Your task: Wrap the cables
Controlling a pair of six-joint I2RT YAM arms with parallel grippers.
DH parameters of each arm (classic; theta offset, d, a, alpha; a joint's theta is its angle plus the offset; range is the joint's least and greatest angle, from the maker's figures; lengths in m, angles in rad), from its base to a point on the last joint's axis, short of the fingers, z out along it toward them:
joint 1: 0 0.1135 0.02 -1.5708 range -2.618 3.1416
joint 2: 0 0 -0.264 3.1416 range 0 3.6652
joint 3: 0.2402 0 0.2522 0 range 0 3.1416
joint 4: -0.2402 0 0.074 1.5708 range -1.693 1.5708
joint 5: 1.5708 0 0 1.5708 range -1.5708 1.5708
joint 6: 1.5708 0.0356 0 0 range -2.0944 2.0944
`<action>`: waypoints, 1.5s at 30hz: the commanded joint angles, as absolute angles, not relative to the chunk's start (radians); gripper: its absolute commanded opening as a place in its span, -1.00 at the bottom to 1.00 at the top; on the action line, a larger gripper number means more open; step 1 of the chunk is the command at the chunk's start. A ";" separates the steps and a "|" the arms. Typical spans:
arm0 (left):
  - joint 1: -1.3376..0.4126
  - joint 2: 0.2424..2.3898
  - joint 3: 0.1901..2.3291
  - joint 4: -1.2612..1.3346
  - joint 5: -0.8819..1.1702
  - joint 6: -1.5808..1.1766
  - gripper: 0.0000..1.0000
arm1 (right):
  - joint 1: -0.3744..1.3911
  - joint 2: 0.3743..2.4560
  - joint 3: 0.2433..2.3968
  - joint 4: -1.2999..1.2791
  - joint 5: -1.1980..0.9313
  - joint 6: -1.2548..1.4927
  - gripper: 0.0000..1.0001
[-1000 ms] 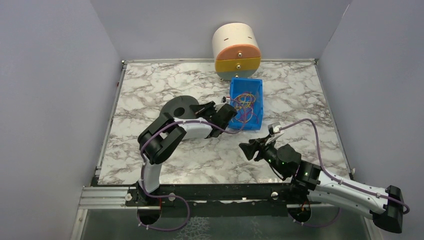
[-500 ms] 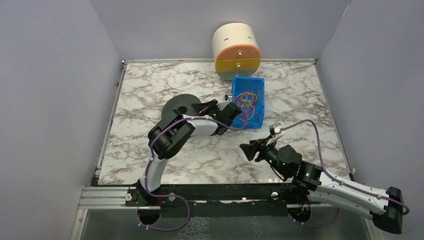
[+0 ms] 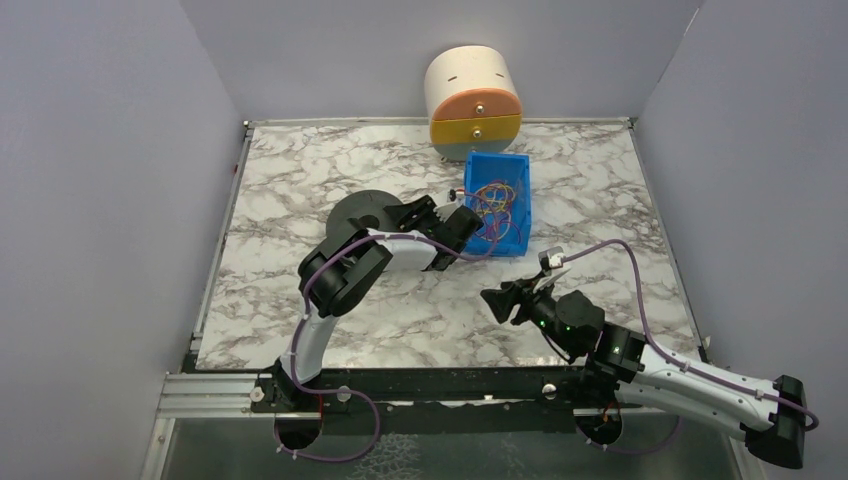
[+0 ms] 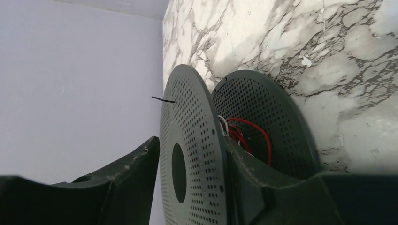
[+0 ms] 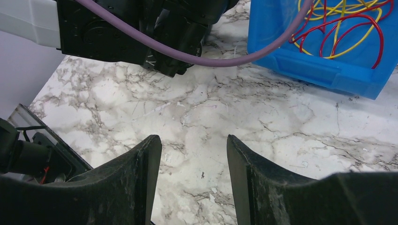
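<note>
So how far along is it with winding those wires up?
Partly. Done: some red wire already sits coiled inside the black spool. In hand: the left end effector straddles one spool disc; whether it grips is unclear. Left: a tangle of red and yellow wires lies in the blue bin; the right end effector hangs open, empty.
</note>
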State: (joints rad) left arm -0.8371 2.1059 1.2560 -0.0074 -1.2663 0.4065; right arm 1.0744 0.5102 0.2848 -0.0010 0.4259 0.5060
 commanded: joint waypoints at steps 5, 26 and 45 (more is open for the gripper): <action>-0.842 2.016 1.219 -0.117 -1.123 0.287 0.32 | 1.079 0.524 0.321 -0.026 0.438 0.511 0.17; -0.872 1.766 1.057 -0.204 -0.778 -0.023 0.74 | 1.080 0.510 0.452 -0.205 0.566 0.505 0.19; -0.890 1.390 1.056 -0.307 -0.479 -0.076 0.86 | 1.080 0.645 0.569 -0.255 0.626 0.407 0.27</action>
State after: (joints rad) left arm -0.8936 1.4616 1.0187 -0.2398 -0.5873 -0.0708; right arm 1.0744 0.6136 0.5201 -0.2379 0.5869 0.4614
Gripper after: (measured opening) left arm 0.926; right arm 0.628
